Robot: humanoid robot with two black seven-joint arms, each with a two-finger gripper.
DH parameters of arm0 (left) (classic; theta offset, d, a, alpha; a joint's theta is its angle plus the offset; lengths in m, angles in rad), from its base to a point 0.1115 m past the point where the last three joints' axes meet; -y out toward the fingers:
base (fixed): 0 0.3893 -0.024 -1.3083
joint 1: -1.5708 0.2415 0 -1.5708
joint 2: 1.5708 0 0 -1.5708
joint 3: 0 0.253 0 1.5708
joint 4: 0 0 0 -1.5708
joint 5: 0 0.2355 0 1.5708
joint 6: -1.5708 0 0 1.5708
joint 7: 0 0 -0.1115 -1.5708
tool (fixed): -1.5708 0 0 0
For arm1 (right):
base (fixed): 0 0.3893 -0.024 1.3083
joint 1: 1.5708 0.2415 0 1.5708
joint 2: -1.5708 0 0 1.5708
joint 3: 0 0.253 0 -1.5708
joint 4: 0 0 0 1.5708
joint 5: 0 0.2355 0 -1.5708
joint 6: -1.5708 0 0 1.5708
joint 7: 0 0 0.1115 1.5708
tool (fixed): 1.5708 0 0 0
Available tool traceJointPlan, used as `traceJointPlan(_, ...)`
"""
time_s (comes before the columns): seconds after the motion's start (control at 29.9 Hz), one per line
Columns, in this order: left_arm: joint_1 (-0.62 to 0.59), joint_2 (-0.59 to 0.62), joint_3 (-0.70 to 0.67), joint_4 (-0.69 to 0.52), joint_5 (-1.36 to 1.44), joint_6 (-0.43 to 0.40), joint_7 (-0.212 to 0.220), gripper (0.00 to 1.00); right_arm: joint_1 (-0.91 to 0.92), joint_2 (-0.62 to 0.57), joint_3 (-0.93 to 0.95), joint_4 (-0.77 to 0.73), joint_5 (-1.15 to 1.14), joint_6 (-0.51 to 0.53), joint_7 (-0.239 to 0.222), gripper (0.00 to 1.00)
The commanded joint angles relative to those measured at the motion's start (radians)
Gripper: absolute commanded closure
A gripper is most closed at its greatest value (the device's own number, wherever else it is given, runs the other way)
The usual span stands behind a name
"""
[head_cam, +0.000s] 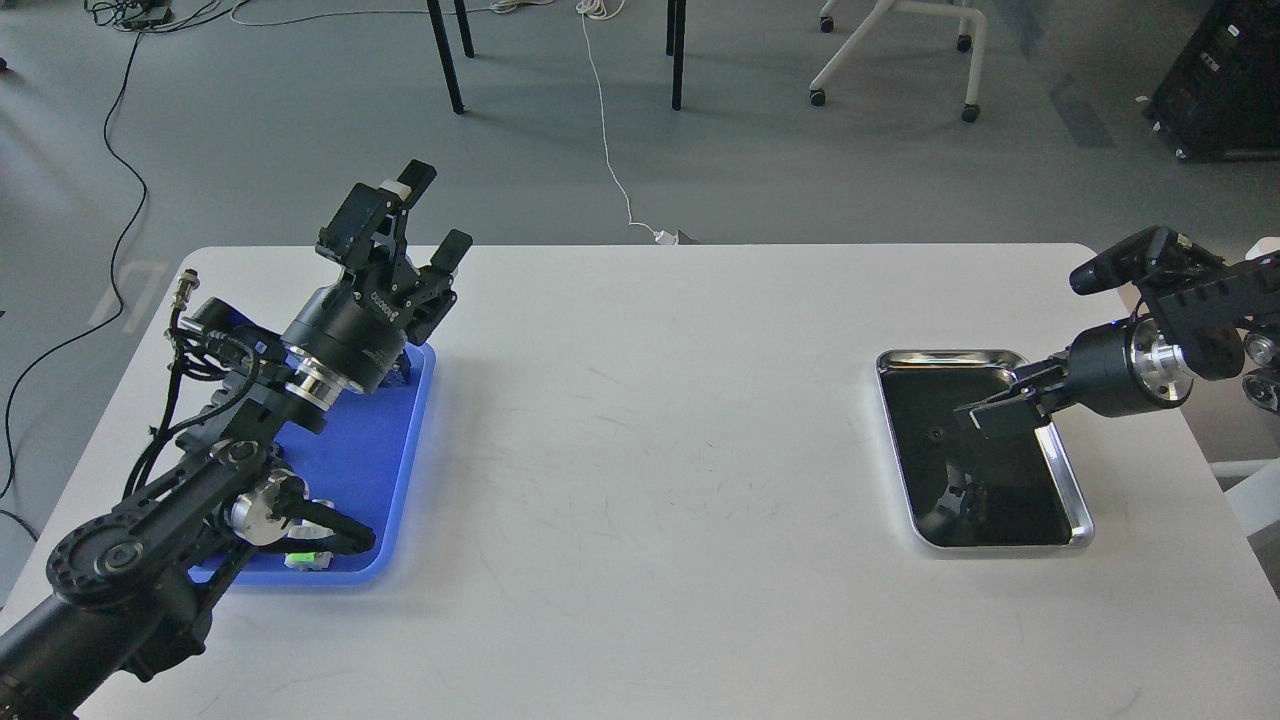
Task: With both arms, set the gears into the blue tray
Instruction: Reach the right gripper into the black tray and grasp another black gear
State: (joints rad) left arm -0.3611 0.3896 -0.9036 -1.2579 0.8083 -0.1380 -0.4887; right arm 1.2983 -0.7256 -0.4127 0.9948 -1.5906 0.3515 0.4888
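The blue tray (385, 450) lies at the table's left, and my left arm crosses over it and hides most of what lies in it. My left gripper (432, 215) is held up above the tray's far end, open and empty. One small black gear (934, 436) lies in the black-bottomed metal tray (1072, 490) at the right. My right gripper (985, 412) points left and down over that tray, its tip just right of the gear. It is seen side-on, so its fingers cannot be told apart.
A green-and-white push-button (305, 556) peeks out under my left arm at the blue tray's near end. The white table (660, 420) spreads bare between the two trays. Chair legs and cables lie on the floor beyond the far edge.
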Motion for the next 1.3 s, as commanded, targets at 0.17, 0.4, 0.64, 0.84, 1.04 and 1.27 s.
traceJointPlan(0.17,0.002,0.005,0.0,-0.002,0.0,-0.002,0.0,0.02,-0.01,0.16,-0.126,-0.113,0.001,-0.077,0.0,0.07)
traceJointPlan(0.4,0.002,0.005,0.0,0.0,0.002,-0.002,0.0,0.02,-0.037,0.195,-0.129,-0.154,0.001,-0.078,0.0,0.15)
traceJointPlan(0.64,0.002,0.012,-0.012,0.0,0.0,-0.002,0.0,0.02,-0.062,0.222,-0.129,-0.179,0.001,-0.078,0.0,0.33)
traceJointPlan(0.84,0.008,0.014,-0.015,0.0,0.002,-0.002,0.0,0.02,-0.063,0.235,-0.13,-0.205,0.001,-0.078,0.0,0.37)
traceJointPlan(1.04,0.014,0.014,-0.017,-0.002,0.002,-0.002,0.0,0.02,-0.071,0.245,-0.156,-0.217,0.001,-0.078,0.0,0.42)
traceJointPlan(1.27,0.014,0.015,-0.018,-0.002,0.0,-0.002,0.0,0.02,-0.073,0.259,-0.161,-0.223,0.001,-0.078,0.0,0.64)
